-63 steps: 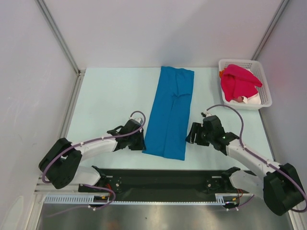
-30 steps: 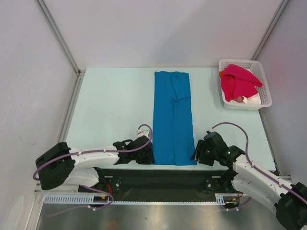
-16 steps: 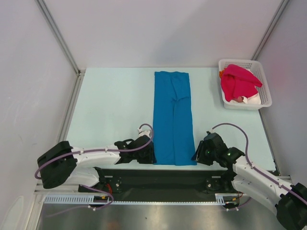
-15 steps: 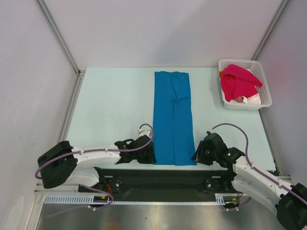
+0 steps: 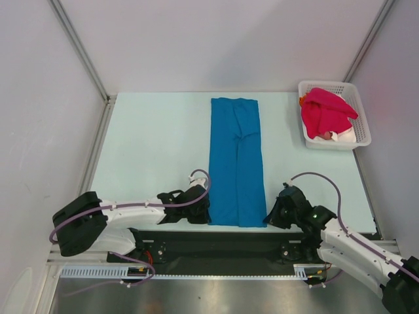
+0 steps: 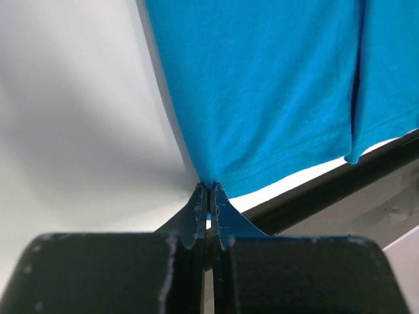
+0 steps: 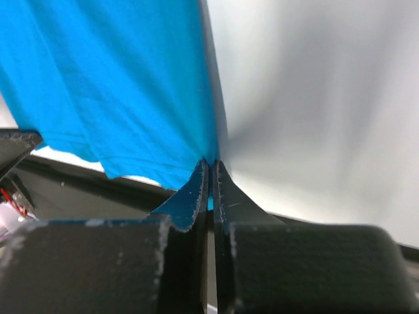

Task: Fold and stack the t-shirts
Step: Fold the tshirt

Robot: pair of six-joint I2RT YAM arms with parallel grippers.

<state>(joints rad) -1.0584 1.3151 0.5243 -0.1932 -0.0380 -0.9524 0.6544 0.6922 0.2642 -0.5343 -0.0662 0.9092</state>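
Note:
A bright blue t-shirt [image 5: 236, 160] lies as a long narrow strip down the middle of the table, its hem at the near edge. My left gripper [image 5: 207, 213] is shut on the shirt's near left corner [image 6: 211, 180]. My right gripper [image 5: 267, 217] is shut on the near right corner [image 7: 208, 157]. In both wrist views the fingers pinch blue cloth [image 6: 275, 85] [image 7: 111, 78] right at their tips. A crimson-pink t-shirt [image 5: 325, 111] is heaped in the basket, with bits of white [image 5: 344, 135] and orange [image 5: 303, 100] cloth beside it.
The white lattice basket [image 5: 358, 108] stands at the back right corner. A black rail [image 5: 222, 245] runs along the near table edge just in front of both grippers. White walls and metal posts [image 5: 78, 49] enclose the table.
Both grippers have closed on the shirt's near corners; the right arm has slid slightly toward the near edge. The blue shirt lies as before.

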